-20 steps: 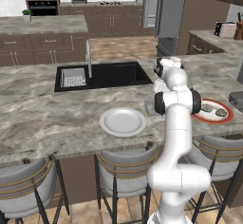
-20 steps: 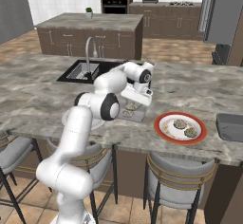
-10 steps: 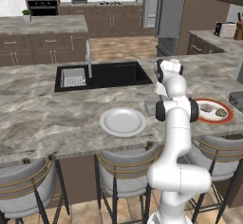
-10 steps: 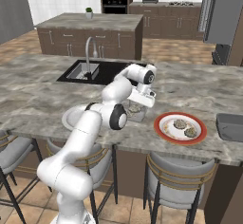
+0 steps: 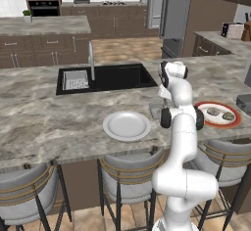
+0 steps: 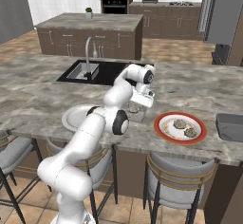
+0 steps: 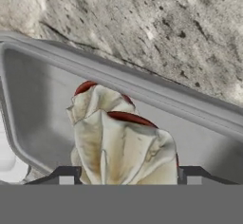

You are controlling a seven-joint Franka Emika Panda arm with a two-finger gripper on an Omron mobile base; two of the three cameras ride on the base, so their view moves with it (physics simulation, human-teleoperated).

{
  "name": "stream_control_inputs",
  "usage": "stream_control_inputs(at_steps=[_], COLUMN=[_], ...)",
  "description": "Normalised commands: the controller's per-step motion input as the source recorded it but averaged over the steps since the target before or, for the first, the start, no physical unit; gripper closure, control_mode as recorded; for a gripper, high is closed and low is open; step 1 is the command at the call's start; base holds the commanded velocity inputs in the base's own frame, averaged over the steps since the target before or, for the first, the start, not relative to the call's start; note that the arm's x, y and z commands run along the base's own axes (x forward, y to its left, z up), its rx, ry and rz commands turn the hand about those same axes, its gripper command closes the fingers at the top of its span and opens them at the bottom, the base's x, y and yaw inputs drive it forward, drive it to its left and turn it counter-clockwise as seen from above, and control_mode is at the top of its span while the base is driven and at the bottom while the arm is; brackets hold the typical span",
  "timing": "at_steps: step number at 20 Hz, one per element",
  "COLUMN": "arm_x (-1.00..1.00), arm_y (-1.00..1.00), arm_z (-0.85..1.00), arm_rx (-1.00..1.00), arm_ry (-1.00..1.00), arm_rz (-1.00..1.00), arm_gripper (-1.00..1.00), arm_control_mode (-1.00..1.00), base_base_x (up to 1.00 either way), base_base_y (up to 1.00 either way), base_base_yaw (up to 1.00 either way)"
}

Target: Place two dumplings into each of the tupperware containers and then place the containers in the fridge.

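My gripper [image 7: 127, 175] hangs low over a dark-grey tupperware container [image 7: 38, 99], shut on a pale mottled dumpling [image 7: 123, 147] that fills the gap between the fingertips. A second dumpling [image 7: 95, 99] lies in the tray just behind it. From the right base view, the hand [image 6: 142, 97] sits above this container [image 6: 137, 116] at mid-counter. Another tupperware container [image 6: 230, 126] stands at the counter's right end. Two more dumplings [image 6: 179, 124] lie on the red-rimmed plate [image 6: 163, 132]. The grey fridge [image 5: 179, 10] stands far behind.
A round white plate [image 5: 126, 125] lies left of the container near the front edge. The black sink [image 5: 108, 77] with its faucet is behind it. Stools line the counter's near side. An island [image 6: 90, 23] stands across the floor.
The arm's elbow has shifted only slightly. The hand has stayed over the middle container and sunk a little, with the dumpling still between the fingers.
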Motion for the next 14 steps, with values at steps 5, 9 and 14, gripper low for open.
stream_control_inputs(at_steps=[5,9,14], arm_x=[-0.24,-0.15,-0.14], arm_y=[0.00,0.02,0.06], arm_z=[-0.02,-0.14,-0.02], arm_rx=[0.04,0.07,0.07], arm_ry=[-0.26,-0.29,-0.32], arm_rz=[0.00,-0.03,-0.01], arm_gripper=[-1.00,-1.00,-1.00], arm_control_mode=[-1.00,-1.00,-1.00], base_base_x=[0.00,0.00,0.00], base_base_y=[0.00,0.00,0.00], base_base_yaw=[0.00,0.00,0.00])
